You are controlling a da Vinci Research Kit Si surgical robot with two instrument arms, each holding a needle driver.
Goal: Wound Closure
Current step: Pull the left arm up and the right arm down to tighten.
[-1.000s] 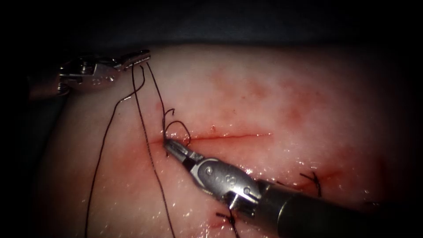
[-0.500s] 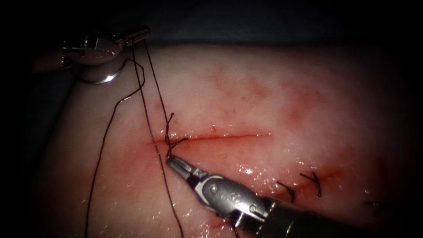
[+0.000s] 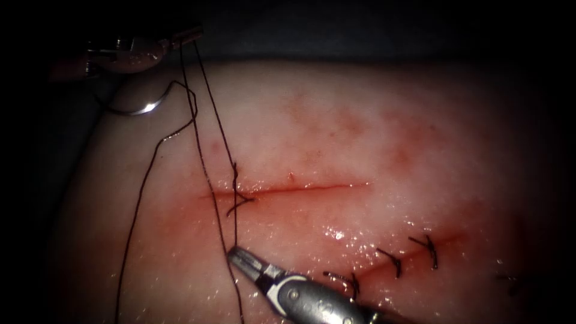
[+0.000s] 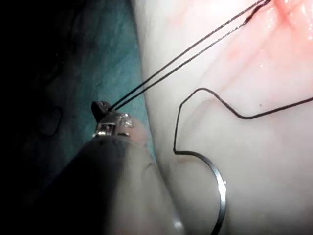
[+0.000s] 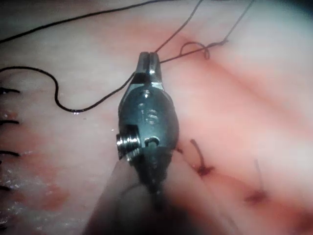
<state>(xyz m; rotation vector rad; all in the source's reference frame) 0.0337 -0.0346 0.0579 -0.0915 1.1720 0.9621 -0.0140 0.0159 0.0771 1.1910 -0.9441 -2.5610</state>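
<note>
Endoscope view: left tool [image 3: 191,34] at upper left beyond tissue [image 3: 360,138] edge, jaws clamped on two thread [image 3: 207,114] strands, one running down to knot [image 3: 239,198] at left end of cut [image 3: 300,187], the other passing left of it and on down past right tool's tip. Right tool [image 3: 240,259] below cut, jaws closed on short thread end. Needle [image 3: 135,110] lies free on tissue at upper left, held by neither tool, not in tissue.

Left wrist view: left tool [image 4: 103,107] grips both thread [image 4: 186,61] strands; needle [image 4: 217,188] rests on tissue [image 4: 264,161], thread swaged to one end.

Right wrist view: right tool [image 5: 148,61] closed on thread [image 5: 171,41]; stitches [image 5: 200,159] near.
</note>
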